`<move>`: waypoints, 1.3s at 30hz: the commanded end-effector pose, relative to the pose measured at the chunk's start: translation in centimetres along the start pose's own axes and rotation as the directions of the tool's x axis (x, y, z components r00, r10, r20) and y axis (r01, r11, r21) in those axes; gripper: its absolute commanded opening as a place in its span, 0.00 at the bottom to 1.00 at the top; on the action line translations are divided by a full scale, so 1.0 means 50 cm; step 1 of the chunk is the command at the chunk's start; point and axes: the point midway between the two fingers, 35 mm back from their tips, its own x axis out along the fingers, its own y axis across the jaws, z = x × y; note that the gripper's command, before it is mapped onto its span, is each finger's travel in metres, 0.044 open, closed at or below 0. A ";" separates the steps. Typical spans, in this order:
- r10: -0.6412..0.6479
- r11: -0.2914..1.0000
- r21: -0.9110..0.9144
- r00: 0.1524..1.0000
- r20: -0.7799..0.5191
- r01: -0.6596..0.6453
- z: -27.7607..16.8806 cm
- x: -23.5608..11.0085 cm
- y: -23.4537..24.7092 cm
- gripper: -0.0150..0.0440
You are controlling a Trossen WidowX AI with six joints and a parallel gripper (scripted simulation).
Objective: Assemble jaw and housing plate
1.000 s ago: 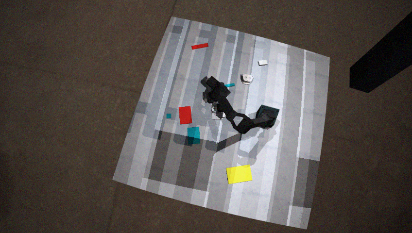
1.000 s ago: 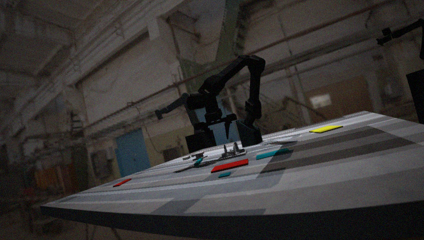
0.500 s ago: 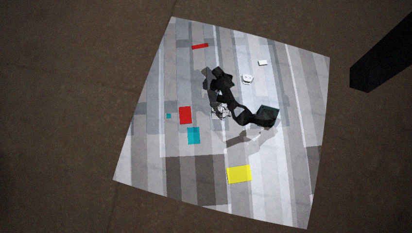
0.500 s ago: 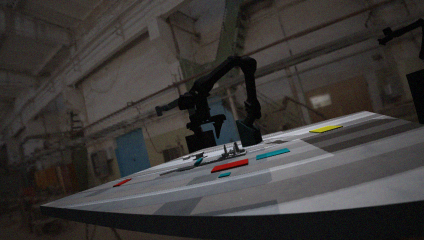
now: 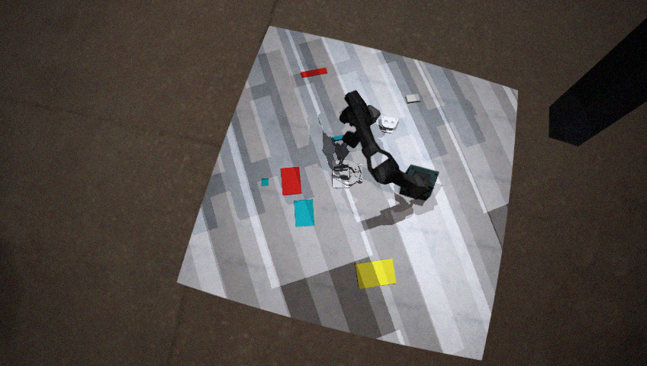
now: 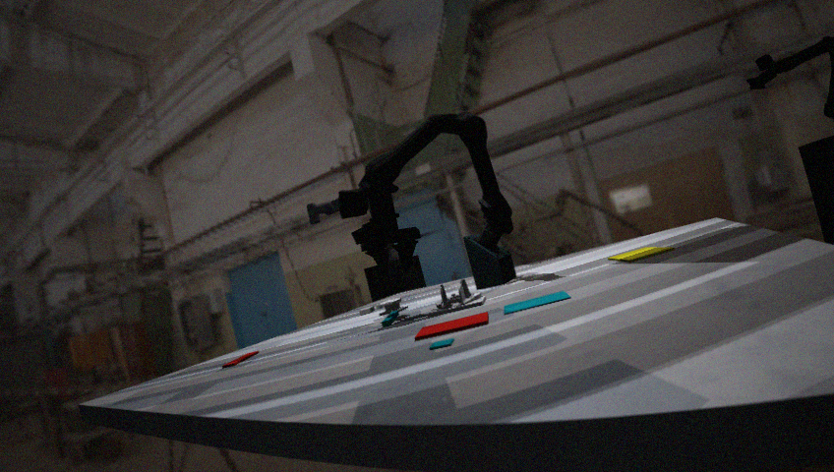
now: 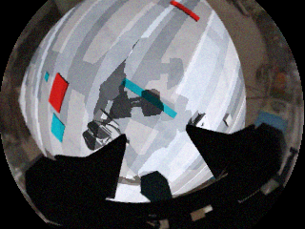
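Note:
The pale base [image 5: 340,182] [image 6: 478,301] lies on the table, left of the arm's elbow in the top view. Two upright jaw-like parts, one [image 6: 463,290] taller-looking and one [image 6: 444,297] beside it, stand over the base. Their seating and the gear mesh are too small to judge. A pale piece with two round holes, seemingly the housing plate [image 5: 388,123], lies apart, behind the base. My gripper [image 7: 156,133] is open and empty, above the table near the teal bar, away from the base. Its fingers are largely hidden under the arm in the top view.
A teal bar [image 5: 337,138] [image 7: 166,109] lies beneath the hand. Red [image 5: 291,181], teal [image 5: 304,212] and yellow [image 5: 376,273] plates lie around the base. A red bar [image 5: 313,72] and a small pale block [image 5: 412,98] lie at the back.

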 end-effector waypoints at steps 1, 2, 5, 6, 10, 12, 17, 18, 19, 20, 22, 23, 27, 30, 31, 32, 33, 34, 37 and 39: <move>-0.006 0.992 0.125 1.000 -0.005 0.006 -0.004 -0.002 -0.040 1.00; -0.006 0.989 0.151 1.000 -0.006 0.007 -0.005 -0.003 -0.049 1.00; -0.008 0.974 0.227 1.000 -0.007 0.009 -0.009 -0.005 -0.074 1.00; -0.008 0.967 0.253 1.000 -0.008 0.009 -0.010 -0.005 -0.082 1.00; -0.008 0.936 0.352 1.000 -0.010 0.011 -0.017 -0.007 -0.115 1.00; -0.008 0.917 0.400 1.000 -0.011 0.012 -0.021 -0.008 -0.131 1.00; -0.005 0.857 0.514 1.000 -0.016 0.013 -0.034 -0.008 -0.171 1.00; -0.005 0.844 0.536 1.000 -0.017 0.013 -0.036 -0.008 -0.179 1.00; -0.004 0.830 0.558 1.000 -0.017 0.013 -0.039 -0.008 -0.187 1.00; -0.003 0.815 0.579 1.000 -0.018 0.013 -0.042 -0.008 -0.195 1.00; -0.001 0.785 0.620 1.000 -0.020 0.013 -0.048 -0.007 -0.210 1.00; 0.000 0.769 0.640 1.000 -0.021 0.013 -0.051 -0.007 -0.218 1.00; 0.006 0.700 0.714 1.000 -0.025 0.014 -0.065 -0.004 -0.248 1.00; 0.011 0.643 0.766 1.000 -0.029 0.015 -0.076 -0.002 -0.270 1.00; 0.013 0.624 0.782 0.999 -0.030 0.015 -0.080 -0.001 -0.277 1.00; 0.014 0.604 0.797 0.999 -0.031 0.016 -0.084 0.000 -0.284 1.00; 0.016 0.583 0.812 0.999 -0.032 0.016 -0.088 0.001 -0.291 1.00; 0.019 0.563 0.826 0.999 -0.033 0.017 -0.092 0.002 -0.298 1.00; 0.025 0.499 0.866 0.999 -0.036 0.018 -0.104 0.005 -0.318 1.00; 0.030 0.460 0.888 0.999 -0.038 0.020 -0.112 0.008 -0.330 1.00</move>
